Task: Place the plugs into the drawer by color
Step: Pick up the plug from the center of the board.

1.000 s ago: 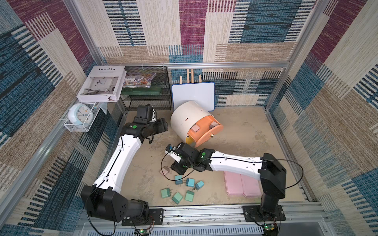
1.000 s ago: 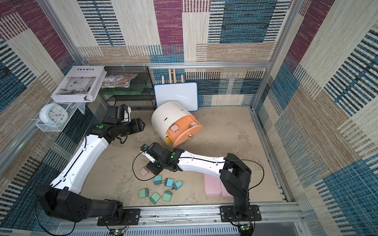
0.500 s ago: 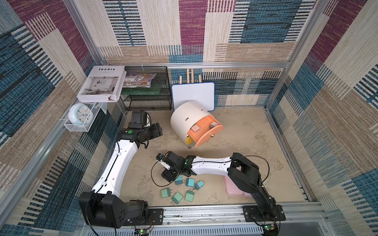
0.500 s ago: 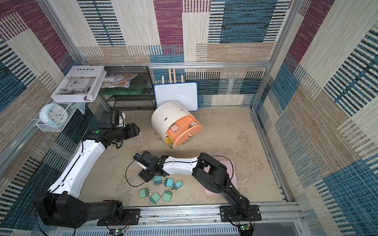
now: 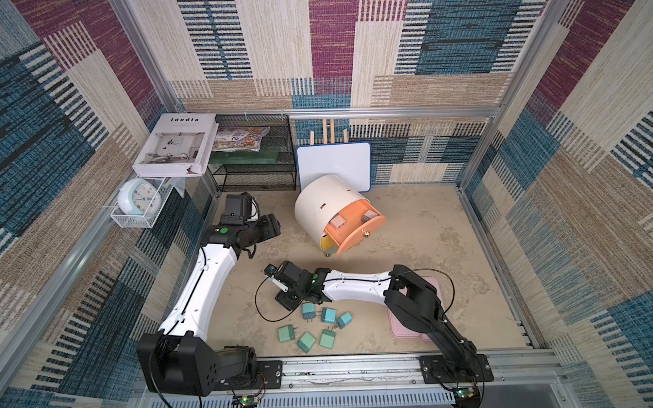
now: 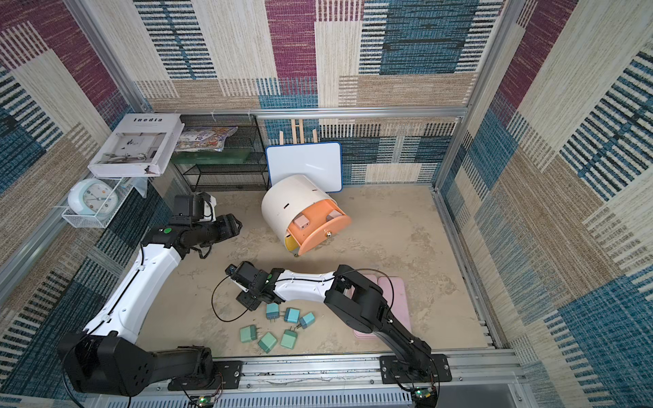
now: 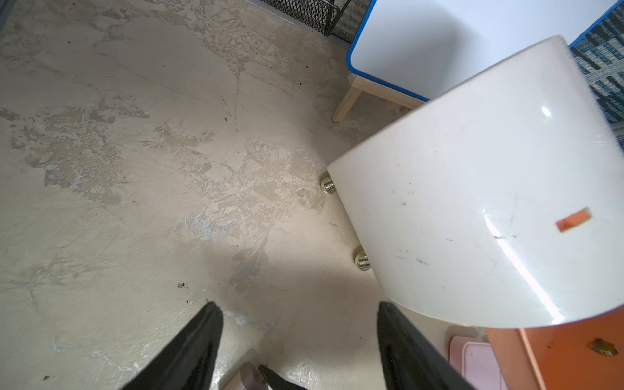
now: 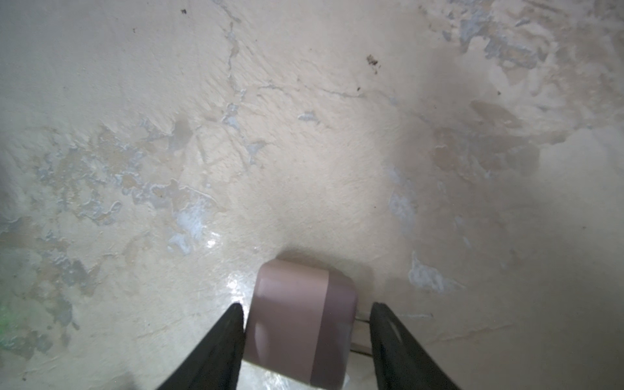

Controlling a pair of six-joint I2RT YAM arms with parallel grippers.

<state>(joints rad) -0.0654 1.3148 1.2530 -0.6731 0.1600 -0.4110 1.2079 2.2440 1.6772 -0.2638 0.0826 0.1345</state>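
The drawer [image 5: 325, 208] [image 6: 289, 208] is a white round-topped cabinet. Its salmon top drawer is pulled out, with two pink plugs [image 5: 337, 222] [image 5: 369, 215] inside. Three blue plugs [image 5: 328, 315] and three green plugs [image 5: 306, 342] lie on the floor near the front. My right gripper [image 5: 283, 301] [image 8: 307, 305] is down over a third pink plug [image 8: 297, 320] on the floor. One finger presses the plug's side and the other meets its prongs. The top views hide this plug. My left gripper [image 5: 274, 226] [image 7: 297, 304] hangs open and empty to the left of the drawer [image 7: 472, 202].
Two flat pink trays [image 5: 403, 328] lie under the right arm. A whiteboard [image 5: 334, 166] leans behind the cabinet, with a black mesh shelf [image 5: 254, 166] to its left. A book [image 5: 173, 148] and a clock [image 5: 139, 199] sit at the left wall.
My right gripper moved forward and left, came down over the pink plug on the floor, and closed around it. The left gripper shifted slightly beside the cabinet.
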